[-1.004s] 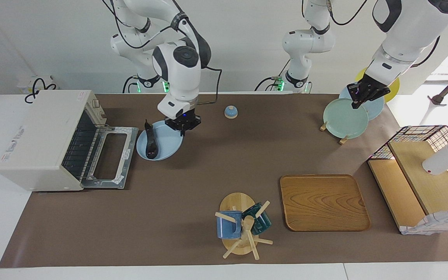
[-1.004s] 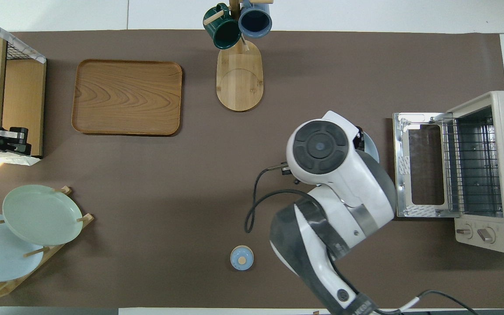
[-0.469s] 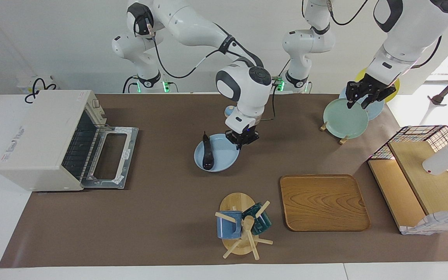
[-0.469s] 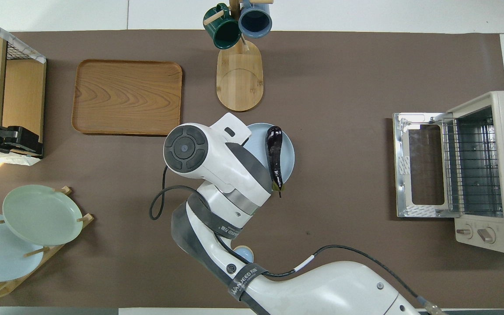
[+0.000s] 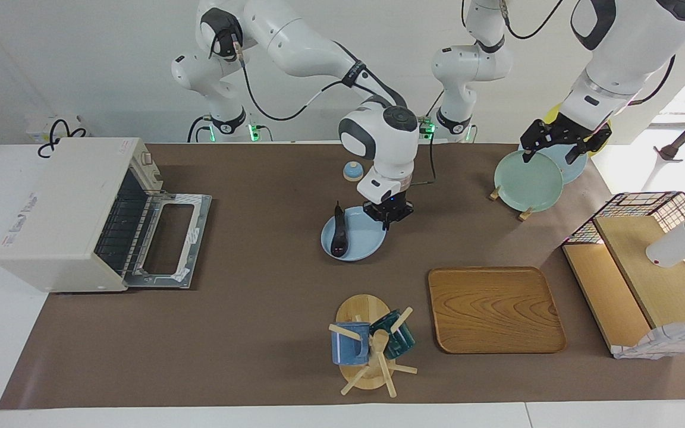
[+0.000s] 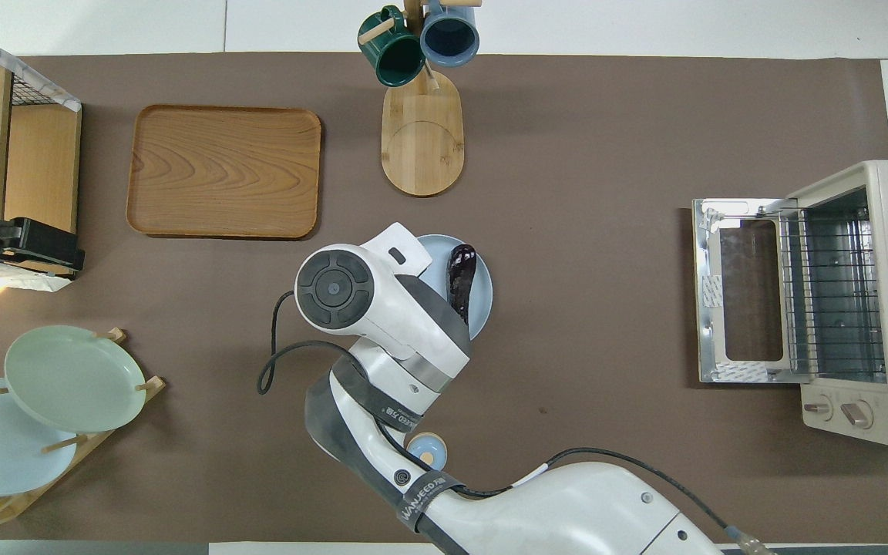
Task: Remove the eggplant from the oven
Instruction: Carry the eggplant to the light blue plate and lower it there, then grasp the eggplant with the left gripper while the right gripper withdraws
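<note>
Brown table point(image 5: 259, 333) at frame centre: right hand point(image 5: 387, 215) grips the blue plate point(image 5: 361, 245) bearing the eggplant point(image 5: 339, 236), away from the oven point(image 5: 63, 214). Next, I judge, set it down and release. Left hand point(image 5: 561, 141), spread wide, waits upper right.

A black band point(image 6: 422, 493) on the right arm, low in the middle of the overhead view, seems to say "WANJEED"; the grey words on the oven point(image 5: 24, 209) are too small to read.

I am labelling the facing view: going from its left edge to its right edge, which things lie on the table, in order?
oven → blue plate with the eggplant → wooden tray → wire-and-wood rack
</note>
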Robot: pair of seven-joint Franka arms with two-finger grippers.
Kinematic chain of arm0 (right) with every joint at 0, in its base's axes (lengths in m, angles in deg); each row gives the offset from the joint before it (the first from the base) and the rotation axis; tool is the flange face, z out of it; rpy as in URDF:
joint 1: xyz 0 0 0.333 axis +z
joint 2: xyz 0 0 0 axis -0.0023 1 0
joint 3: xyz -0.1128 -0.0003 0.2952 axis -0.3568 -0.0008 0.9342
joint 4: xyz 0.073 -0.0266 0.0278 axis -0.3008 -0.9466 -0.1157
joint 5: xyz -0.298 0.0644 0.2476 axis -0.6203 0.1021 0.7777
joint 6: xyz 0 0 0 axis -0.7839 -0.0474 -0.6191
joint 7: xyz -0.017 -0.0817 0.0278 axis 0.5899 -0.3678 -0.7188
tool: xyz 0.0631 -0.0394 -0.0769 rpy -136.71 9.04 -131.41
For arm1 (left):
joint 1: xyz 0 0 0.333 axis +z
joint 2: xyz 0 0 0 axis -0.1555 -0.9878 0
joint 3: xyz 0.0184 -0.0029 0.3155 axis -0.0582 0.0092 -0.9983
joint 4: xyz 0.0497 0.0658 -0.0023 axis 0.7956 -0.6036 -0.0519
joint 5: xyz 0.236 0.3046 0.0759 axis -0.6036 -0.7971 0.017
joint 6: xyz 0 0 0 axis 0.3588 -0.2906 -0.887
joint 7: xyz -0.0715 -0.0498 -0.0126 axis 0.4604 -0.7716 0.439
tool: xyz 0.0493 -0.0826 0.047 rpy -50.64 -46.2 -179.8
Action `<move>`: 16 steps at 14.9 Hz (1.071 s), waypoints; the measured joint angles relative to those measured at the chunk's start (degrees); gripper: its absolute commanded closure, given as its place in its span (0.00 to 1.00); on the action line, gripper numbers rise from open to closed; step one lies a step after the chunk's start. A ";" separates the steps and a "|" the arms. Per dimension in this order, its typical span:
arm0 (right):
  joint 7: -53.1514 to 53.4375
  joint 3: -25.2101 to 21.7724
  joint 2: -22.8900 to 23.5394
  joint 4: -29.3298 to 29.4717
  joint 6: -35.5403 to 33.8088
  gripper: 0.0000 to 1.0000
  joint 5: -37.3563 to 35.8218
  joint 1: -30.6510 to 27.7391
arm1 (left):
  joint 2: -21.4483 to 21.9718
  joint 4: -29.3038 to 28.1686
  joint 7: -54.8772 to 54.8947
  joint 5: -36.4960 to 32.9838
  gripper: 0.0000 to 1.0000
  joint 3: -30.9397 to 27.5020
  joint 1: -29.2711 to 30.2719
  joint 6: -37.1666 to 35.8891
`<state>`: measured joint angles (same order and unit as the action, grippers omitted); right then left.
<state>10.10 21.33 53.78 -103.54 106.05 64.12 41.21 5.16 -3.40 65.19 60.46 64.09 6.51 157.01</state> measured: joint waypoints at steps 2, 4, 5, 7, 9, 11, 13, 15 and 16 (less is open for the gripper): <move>-1.30 -0.08 -0.58 1.56 -2.98 0.83 -0.41 -0.92 | -0.01 0.00 0.00 0.00 0.00 0.00 0.00 0.04; -4.72 -0.37 -2.03 3.69 -8.22 0.85 -1.51 -1.61 | -0.01 0.00 0.00 0.00 0.00 0.02 0.00 0.12; -7.17 -0.65 -3.31 4.17 -10.67 0.93 -1.97 -2.64 | -0.01 0.00 0.00 0.00 0.00 0.04 0.00 0.20; -13.37 -0.93 -6.72 4.14 -16.97 1.00 -2.43 -7.18 | -0.05 -0.01 0.00 0.00 0.00 0.14 -0.01 0.84; -17.68 -1.03 -10.29 0.89 -21.45 1.00 -2.65 -13.23 | -0.25 -0.16 -0.34 0.01 0.00 0.52 -0.23 1.83; -19.75 -1.09 -13.64 -8.12 -20.01 1.00 -5.06 -18.63 | -0.63 -1.08 -3.10 0.16 0.00 1.11 -2.25 3.48; -20.67 -1.14 -16.28 -19.07 -13.74 1.00 -8.86 -22.40 | -1.09 -4.02 -8.65 1.39 0.00 1.47 -6.72 7.72; -22.52 -1.12 -18.23 -27.02 -9.89 1.00 -11.41 -24.60 | -1.96 -7.77 -14.43 3.79 0.00 1.77 -12.16 13.38; -24.36 -1.13 -19.07 -29.53 -8.87 1.00 -12.22 -25.63 | -3.06 -9.19 -17.80 4.81 0.00 1.87 -15.23 16.37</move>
<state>-14.26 20.20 34.72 -133.07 97.18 51.90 15.58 2.10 -12.59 47.39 65.27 65.95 -8.72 173.38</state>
